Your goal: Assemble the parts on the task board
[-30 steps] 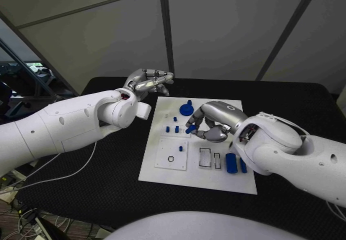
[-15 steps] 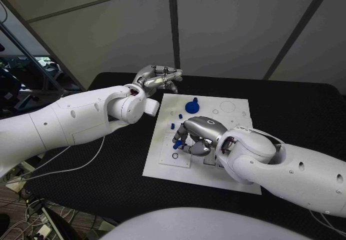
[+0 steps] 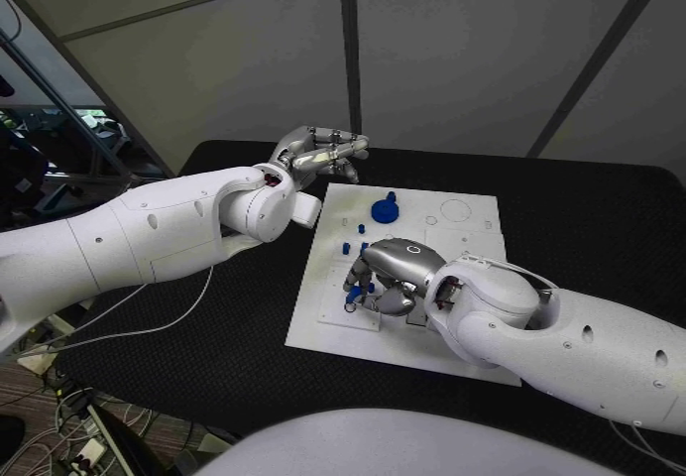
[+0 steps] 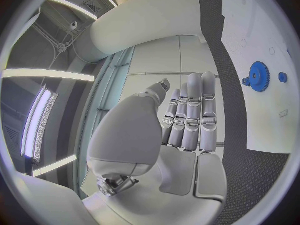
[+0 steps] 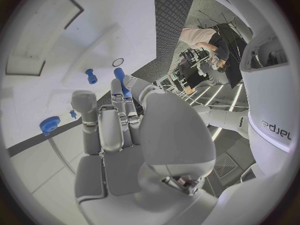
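Blue peg (image 5: pixel 119 78) pinched in right robot hand (image 3: pixel 384 285) above task board (image 3: pixel 465 248).

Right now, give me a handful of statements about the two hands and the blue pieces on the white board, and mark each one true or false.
1. The right hand is over the white board, holding a blue peg. True.
2. The left hand is holding the blue gear. False: it holds nothing, and sits past the board's far-left corner, over the black table.
3. The blue gear lies on the board. True.
4. The left hand's fingers lie straight, side by side. True.
5. The right hand is off the board, resting on the table. False: it is above the board's near-left part.
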Controlling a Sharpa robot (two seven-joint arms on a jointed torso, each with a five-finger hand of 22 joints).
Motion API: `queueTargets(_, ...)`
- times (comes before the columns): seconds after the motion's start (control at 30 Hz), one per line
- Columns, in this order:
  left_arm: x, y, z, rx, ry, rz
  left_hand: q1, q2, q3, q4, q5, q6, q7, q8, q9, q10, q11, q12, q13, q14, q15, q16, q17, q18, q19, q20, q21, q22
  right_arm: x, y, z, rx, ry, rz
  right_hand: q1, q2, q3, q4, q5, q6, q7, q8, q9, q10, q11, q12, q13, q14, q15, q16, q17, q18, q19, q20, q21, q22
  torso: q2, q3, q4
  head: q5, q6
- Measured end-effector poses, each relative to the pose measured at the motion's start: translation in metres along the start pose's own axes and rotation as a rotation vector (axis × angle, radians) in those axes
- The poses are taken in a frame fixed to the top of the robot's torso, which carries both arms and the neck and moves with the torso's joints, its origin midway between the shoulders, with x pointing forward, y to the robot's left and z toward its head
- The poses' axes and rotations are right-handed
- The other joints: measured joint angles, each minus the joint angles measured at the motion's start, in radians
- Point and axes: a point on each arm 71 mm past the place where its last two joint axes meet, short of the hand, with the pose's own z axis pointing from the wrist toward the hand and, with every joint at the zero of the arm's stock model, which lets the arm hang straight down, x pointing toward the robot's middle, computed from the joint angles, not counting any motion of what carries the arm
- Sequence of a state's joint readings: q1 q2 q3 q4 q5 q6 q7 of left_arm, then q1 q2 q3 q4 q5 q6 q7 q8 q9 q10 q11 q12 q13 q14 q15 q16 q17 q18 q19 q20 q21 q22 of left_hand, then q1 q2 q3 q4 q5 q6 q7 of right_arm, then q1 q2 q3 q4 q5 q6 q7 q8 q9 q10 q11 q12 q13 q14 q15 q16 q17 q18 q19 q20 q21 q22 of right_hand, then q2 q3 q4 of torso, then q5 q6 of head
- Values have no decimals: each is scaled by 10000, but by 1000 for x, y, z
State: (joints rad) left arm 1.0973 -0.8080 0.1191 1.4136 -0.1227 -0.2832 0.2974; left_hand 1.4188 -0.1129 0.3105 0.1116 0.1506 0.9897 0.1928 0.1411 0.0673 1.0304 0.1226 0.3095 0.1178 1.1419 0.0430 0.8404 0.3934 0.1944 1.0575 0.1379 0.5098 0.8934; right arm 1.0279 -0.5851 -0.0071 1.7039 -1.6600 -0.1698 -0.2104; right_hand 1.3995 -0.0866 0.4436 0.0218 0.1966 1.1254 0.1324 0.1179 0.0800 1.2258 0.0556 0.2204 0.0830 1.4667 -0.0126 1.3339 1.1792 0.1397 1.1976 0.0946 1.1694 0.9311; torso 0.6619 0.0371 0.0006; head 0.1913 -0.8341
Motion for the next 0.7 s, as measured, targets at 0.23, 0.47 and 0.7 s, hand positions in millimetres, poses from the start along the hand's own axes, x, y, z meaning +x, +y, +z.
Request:
queueTargets(0.23,0,0,0,-2,10,-4,0,0,0,0,0,0,0,0,0,0,0,0,-12,0,0,0,-20,-1,0,0,-40,-16,4,2,2,-51,233,-86,-14,-15,-1,-1,-17,37,-34,-32,0,0,0,0,-1,0,0,0,0,0,0,0,0,1,-1,-1,0,26,-21)
queueTargets(0.47,1,0,0,-4,17,-8,0,0,0,0,0,0,0,0,0,0,0,0,-12,0,0,0,-19,-1,0,0,-39,-15,8,0,2,-6,453,-177,-26,-28,-1,-1,-18,37,-31,-8,1,0,0,1,-1,0,0,0,1,1,-38,-39,0,-9,-1,-3,-3,45,-43)
queueTargets(0.7,1,0,1,-6,24,-11,0,0,0,0,0,0,0,0,0,0,0,0,-11,0,0,0,-18,-1,0,0,-39,-15,10,0,3,-6,564,-253,-26,-29,-2,-2,-21,36,-29,10,1,-1,0,0,-3,0,0,0,1,1,-38,-38,0,-8,3,-3,-5,54,-63)
